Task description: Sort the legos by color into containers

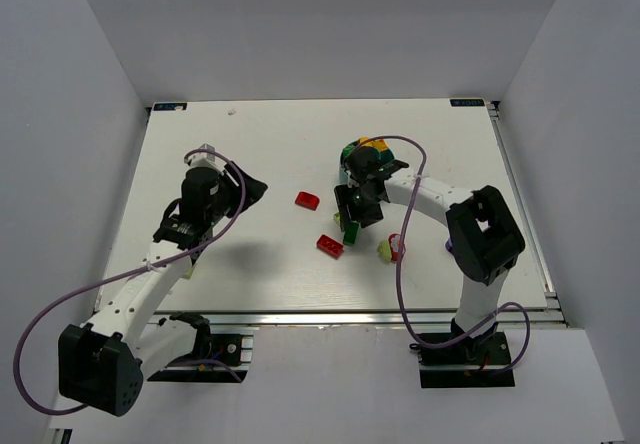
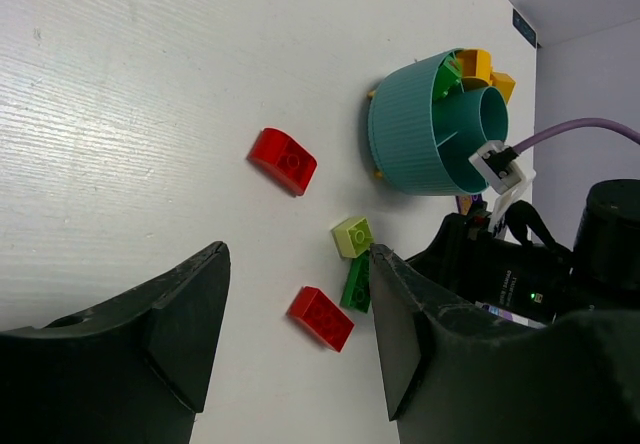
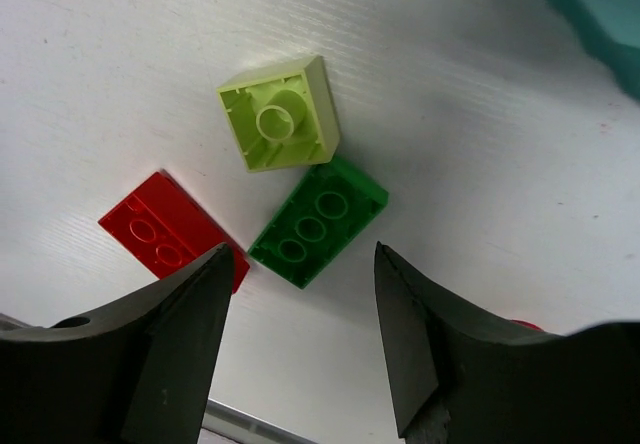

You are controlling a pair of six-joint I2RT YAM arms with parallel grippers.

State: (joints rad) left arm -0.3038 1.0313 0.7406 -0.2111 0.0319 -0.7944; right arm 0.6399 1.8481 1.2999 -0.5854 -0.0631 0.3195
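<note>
My right gripper (image 3: 302,264): jaws apart, holding nothing, poised over the green brick (image 3: 318,222).
My left gripper (image 2: 297,264): spread and empty, well apart from the bricks.
Green brick: flat on the table, studs down, near the teal bowl (image 2: 410,134), unsorted.
Neighbours: lime brick (image 3: 278,114) and red brick (image 3: 170,229) crowd it, perhaps touching.
Risk one: my finger lands on the red brick and blocks the pinch.
Risk two: the green brick lies skewed to my jaws and may twist out.
</note>
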